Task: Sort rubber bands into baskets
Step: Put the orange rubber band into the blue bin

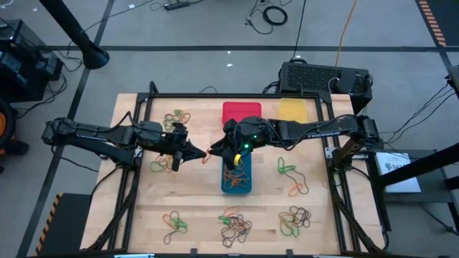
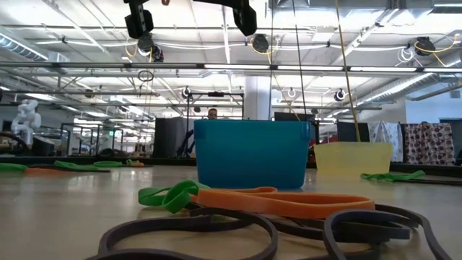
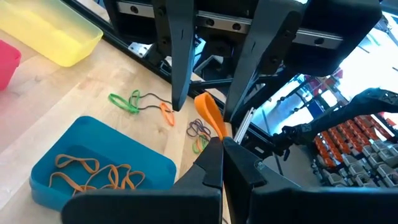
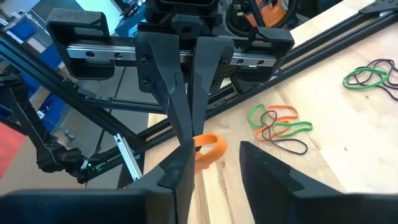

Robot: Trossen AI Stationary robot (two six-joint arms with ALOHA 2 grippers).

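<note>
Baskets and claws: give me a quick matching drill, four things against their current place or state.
Things:
1. blue basket
2. yellow basket
3. left claw
4. right claw

States:
A. open, fingers either side of the band
B. empty, at the table's far edge
C. shut on an orange rubber band
D. holds orange bands, mid-table

Pairs: 1-D, 2-B, 3-C, 4-A

Three baskets sat on the table: one red [image 1: 241, 111], one yellow [image 1: 293, 109] and one blue [image 1: 237, 183]. Two arms reached in, each with one gripper. Rubber bands lay in about seven loose clusters [image 1: 237, 224]; single bands were too tangled to count.
</note>
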